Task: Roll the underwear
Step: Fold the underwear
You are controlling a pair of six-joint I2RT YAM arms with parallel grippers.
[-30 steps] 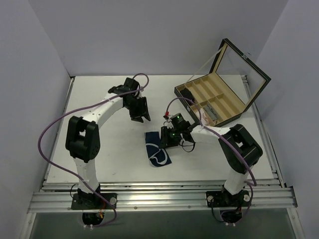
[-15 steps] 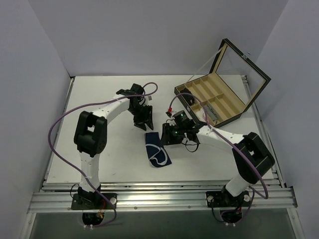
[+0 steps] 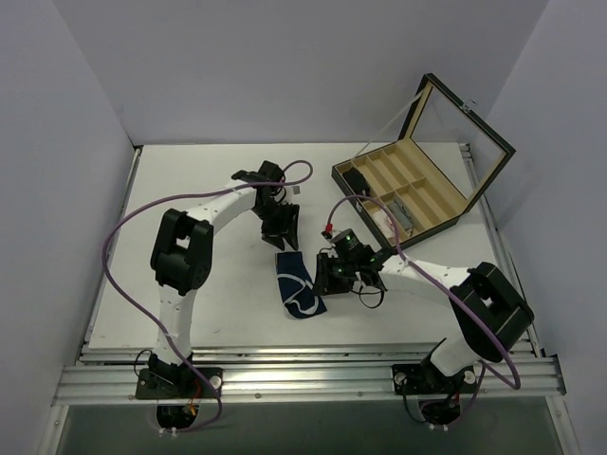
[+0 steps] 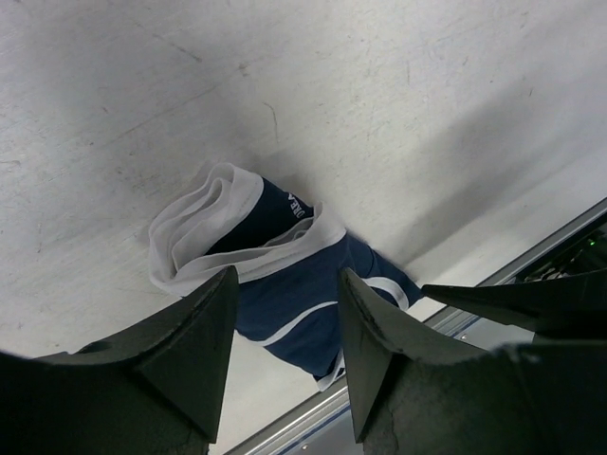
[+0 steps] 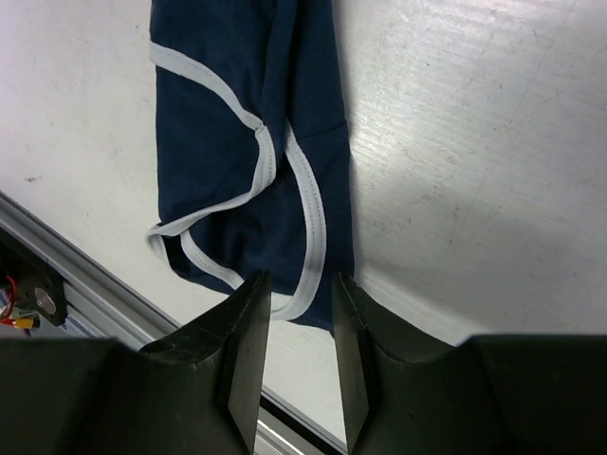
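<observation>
White tabletop (image 3: pixel 190 284), with the wooden divided box (image 3: pixel 432 180) sitting open at the far right. The navy underwear (image 3: pixel 296 284) lies mid-table between my two arms, and its far end is loosely rolled with white trim showing. My left gripper (image 4: pixel 286 280) hovers over that rolled end, fingers spread, holding nothing. My right gripper (image 5: pixel 299 284) sits at the right-hand edge, jaws narrowly parted over the trim.
</observation>
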